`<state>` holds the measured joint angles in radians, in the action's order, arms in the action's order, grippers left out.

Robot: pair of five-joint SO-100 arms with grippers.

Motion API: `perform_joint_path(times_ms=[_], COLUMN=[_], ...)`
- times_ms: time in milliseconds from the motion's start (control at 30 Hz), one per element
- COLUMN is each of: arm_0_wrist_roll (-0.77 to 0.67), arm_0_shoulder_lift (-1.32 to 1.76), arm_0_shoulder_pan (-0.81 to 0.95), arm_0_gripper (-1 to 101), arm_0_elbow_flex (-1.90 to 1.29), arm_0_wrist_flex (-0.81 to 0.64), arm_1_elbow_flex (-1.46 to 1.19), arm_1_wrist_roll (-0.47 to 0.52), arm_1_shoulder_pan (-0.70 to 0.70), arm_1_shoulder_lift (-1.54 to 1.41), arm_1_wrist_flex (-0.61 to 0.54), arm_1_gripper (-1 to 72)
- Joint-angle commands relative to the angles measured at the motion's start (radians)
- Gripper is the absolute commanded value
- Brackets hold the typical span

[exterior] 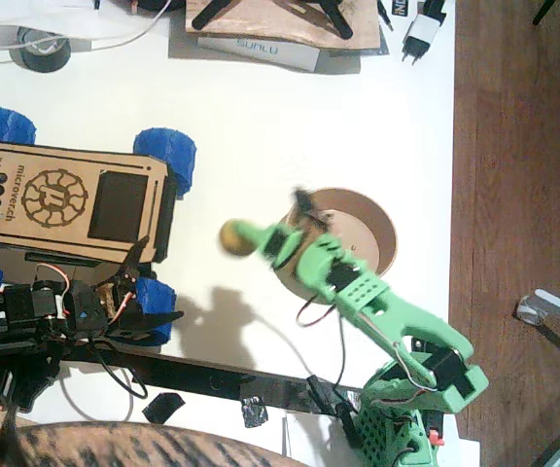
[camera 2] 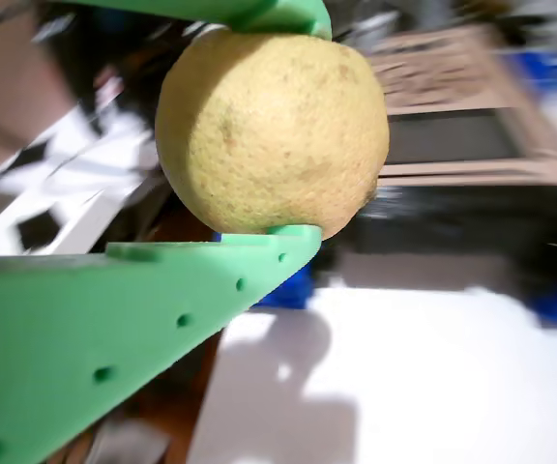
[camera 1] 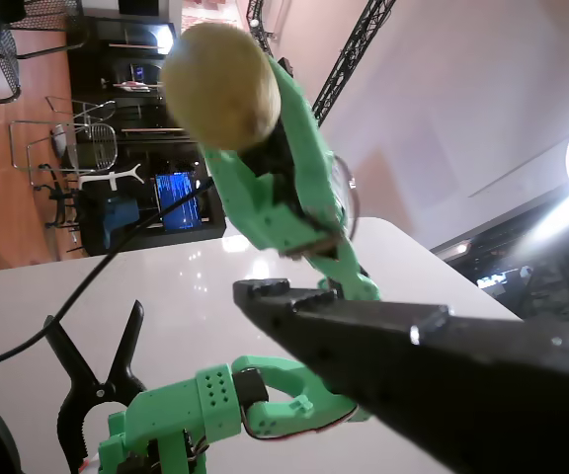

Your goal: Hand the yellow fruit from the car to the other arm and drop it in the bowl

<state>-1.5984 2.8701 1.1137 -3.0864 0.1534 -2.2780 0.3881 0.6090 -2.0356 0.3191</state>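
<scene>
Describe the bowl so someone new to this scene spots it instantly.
On the white table, look right of the car, just beyond the green arm holding the yellow fruit. The bowl sits there: the only round, shallow tan dish, partly hidden by that arm.

The white bench ends at the right against a dark wooden floor. At its far edge lie a roll of black tape, a white cable, a brown board with black legs on it, a grey box lettered "SUNLU" and a white plug. Scraps of black tape lie near the front edge. In a wrist view a black spring clamp stands on the bench.
</scene>
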Motion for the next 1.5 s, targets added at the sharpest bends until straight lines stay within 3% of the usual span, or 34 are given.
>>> perform_joint_path(times_ms=[0,233,400,567,800,933,1133,1300,1400,1433,1467], arm_0_wrist_roll=[0.003,0.005,0.006,0.008,0.02,0.193,0.571,0.653,0.655,0.655,0.655], arm_0_shoulder_lift=[0.0,0.0,-0.006,-0.014,-0.064,-0.166,-0.176,-0.163,-0.069,-0.021,-0.018], arm_0_shoulder_pan=[0.008,0.006,-0.061,-0.209,-0.436,-0.598,-0.733,-0.761,-0.756,-0.756,-0.761], arm_0_gripper=[66,65,64,59,56,49,49,35,7,0,0], arm_0_elbow_flex=[0.014,0.014,0.014,0.014,0.012,0.012,0.028,0.028,0.015,0.012,0.014], arm_0_wrist_flex=[0.006,0.051,0.239,0.4,0.663,0.675,0.664,0.689,0.795,0.862,0.913], arm_1_elbow_flex=[0.017,0.1,0.152,0.196,0.308,0.337,0.367,0.397,0.4,0.4,0.399], arm_1_wrist_roll=[-0.075,-0.258,-0.347,-0.37,-0.394,-0.407,-0.419,-0.433,-0.437,-0.442,-0.445], arm_1_shoulder_pan=[-0.089,-0.247,-0.328,-0.414,-0.476,-0.491,-0.5,-0.505,-0.506,-0.506,-0.508], arm_1_shoulder_lift=[-0.063,0.005,0.095,0.192,0.319,0.382,0.448,0.486,0.499,0.5,0.502], arm_1_wrist_flex=[-0.037,0.072,0.15,0.172,0.295,0.298,0.311,0.345,0.347,0.347,0.347], arm_1_gripper=[-0.1,-0.1,-0.1,-0.2,-0.2,-0.2,-0.2,-0.2,-0.2,-0.2,-0.2])
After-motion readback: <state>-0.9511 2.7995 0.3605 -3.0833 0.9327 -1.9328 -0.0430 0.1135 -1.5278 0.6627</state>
